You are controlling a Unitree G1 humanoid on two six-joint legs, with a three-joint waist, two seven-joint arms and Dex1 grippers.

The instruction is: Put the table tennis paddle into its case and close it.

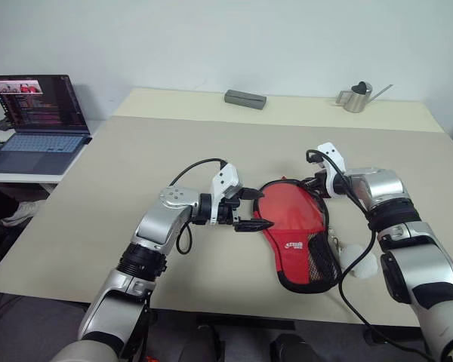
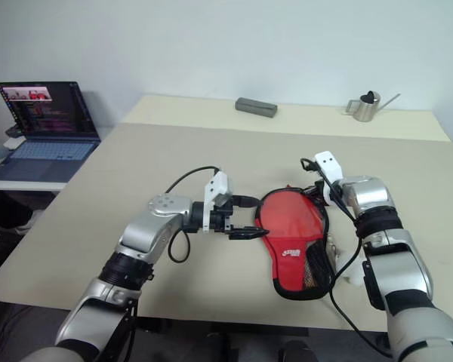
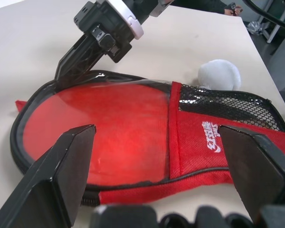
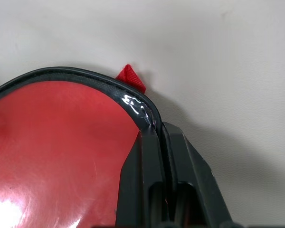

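The case (image 1: 293,226) lies flat on the table with its red side up, the mesh pocket (image 3: 228,102) and white logo toward me. Its round part has a glossy red face (image 3: 109,128) inside a black rim. The paddle is hidden; I cannot tell whether that glossy face belongs to it. My left gripper (image 1: 260,209) is open just beside the case's left edge, one finger over the round part and the other over the red pocket with the logo in the left wrist view. My right gripper (image 4: 160,130) is shut on the black rim at the far right of the round part, near a small red tab (image 4: 131,78).
A white soft ball (image 1: 359,260) lies by the case's right side near the table's front edge. At the far edge sit a grey oblong box (image 1: 245,99) and a metal watering can (image 1: 356,97). An open laptop (image 1: 38,121) stands on a side table at the left.
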